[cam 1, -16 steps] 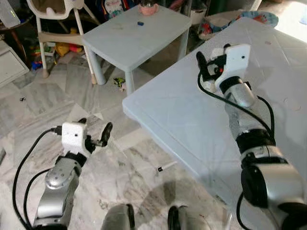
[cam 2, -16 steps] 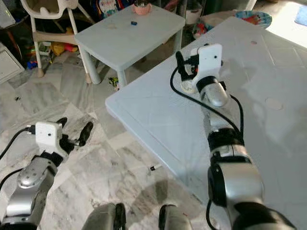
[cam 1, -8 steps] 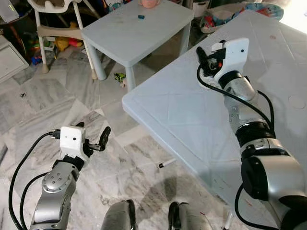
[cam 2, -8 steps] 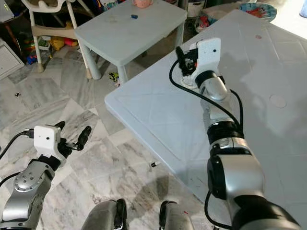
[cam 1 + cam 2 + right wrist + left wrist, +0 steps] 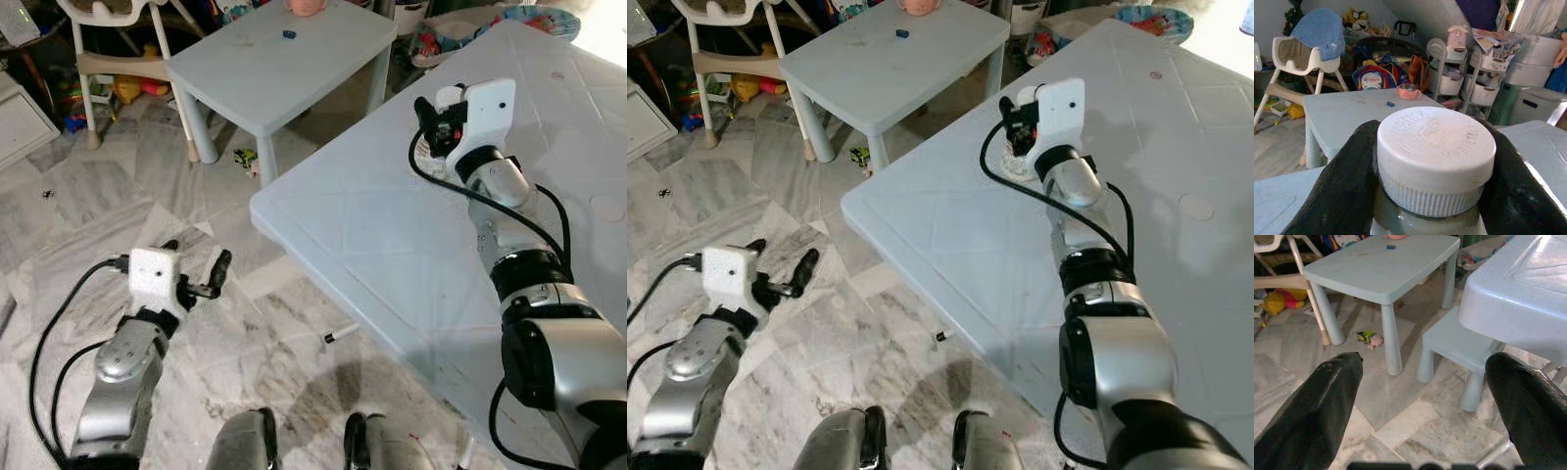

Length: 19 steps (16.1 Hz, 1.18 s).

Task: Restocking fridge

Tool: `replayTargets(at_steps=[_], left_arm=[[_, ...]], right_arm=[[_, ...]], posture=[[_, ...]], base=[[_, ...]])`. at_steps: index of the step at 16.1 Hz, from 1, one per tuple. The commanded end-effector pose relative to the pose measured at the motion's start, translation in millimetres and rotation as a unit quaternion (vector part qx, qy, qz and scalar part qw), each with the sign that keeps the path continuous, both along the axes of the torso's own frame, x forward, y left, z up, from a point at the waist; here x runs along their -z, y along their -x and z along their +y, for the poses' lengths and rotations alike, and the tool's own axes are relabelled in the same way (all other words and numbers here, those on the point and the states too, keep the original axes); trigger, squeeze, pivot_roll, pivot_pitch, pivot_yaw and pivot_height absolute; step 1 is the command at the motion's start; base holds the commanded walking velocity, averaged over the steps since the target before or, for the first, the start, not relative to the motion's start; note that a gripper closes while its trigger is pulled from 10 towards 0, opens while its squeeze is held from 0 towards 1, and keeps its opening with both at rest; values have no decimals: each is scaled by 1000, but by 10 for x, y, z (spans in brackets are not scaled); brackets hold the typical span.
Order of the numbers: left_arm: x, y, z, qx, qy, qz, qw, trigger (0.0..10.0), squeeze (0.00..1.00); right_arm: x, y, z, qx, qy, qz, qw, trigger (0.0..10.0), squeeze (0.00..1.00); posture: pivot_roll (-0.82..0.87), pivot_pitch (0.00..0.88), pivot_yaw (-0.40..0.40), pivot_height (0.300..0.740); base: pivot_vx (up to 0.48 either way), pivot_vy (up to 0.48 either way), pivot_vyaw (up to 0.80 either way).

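My right gripper (image 5: 1435,161) pinches a jar with a white lid (image 5: 1436,156), one finger on each side, on the big table (image 5: 392,245). My left gripper (image 5: 1425,396) hangs spread wide over the floor (image 5: 88,225).

My head's two eyes look down on the big white table (image 5: 392,245). My right wrist camera sits close behind a jar's white cap (image 5: 1436,154); my left wrist camera looks low across the floor at the small table (image 5: 1381,271), which all views share.

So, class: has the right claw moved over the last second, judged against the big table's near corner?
Yes. The right claw has shifted slightly further from the big table's near corner, now closed around the white-capped jar.
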<state>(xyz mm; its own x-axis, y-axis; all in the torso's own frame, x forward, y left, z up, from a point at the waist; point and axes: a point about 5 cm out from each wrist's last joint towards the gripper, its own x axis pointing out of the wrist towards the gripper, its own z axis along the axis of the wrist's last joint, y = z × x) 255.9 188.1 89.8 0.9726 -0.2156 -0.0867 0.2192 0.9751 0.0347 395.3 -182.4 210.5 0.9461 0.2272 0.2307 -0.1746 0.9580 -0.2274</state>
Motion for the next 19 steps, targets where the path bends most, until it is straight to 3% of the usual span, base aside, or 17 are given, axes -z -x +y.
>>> replayTargets(at_steps=[1, 4, 5, 6, 7, 10, 13, 15, 16, 19], left_arm=[[26, 3, 13, -3, -4, 4, 1000, 10000, 0], [53, -64, 46, -10, -6, 25, 1000, 10000, 0], [37, -127, 5, -7, -13, 26, 1000, 10000, 0], [13, -167, -20, -5, -14, 19, 1000, 10000, 0], [-1, -188, -32, -5, -9, 15, 1000, 10000, 0], [81, -190, -81, -22, 13, 19, 999, 10000, 0], [196, -159, -167, -29, 33, 36, 998, 10000, 0], [199, -228, -198, -31, 36, 34, 998, 10000, 0], [188, -260, -199, -35, 38, 31, 998, 10000, 0], [165, -329, -215, -34, 42, 24, 998, 10000, 0]], right_arm=[[55, 23, -16, -2, 11, 6, 1000, 0, 0], [10, 74, 102, -28, 41, -27, 998, 0, 0], [51, 126, 201, -61, 37, -26, 997, 0, 0], [64, 166, 232, -74, 26, -28, 997, 4000, 0], [69, 202, 245, -82, 19, -31, 996, 10000, 0], [83, 505, 189, -44, -27, -65, 997, 10000, 0], [260, 781, 34, 43, -96, -49, 993, 10000, 0], [391, 929, -67, 96, -124, -31, 987, 10000, 0], [406, 952, -71, 104, -137, -25, 985, 10000, 0], [332, 985, 164, 57, -124, -25, 990, 10000, 0]], posture=[[92, 137, 44, 740], [53, 117, 66, 740], [46, 102, 60, 740], [41, 92, 54, 740], [31, 81, 47, 740], [-7, 33, 30, 740], [-28, 0, 19, 740], [-40, 0, 16, 740], [-52, 0, 23, 740], [-58, 0, 22, 740]], base=[[0, 0, 0], [0, 0, 0], [0, 0, 0], [0, 0, 0], [0, 0, 0], [0, 0, 0], [0, 0, 0], [0, 180, 400], [0, 364, 800], [0, 363, 800]])
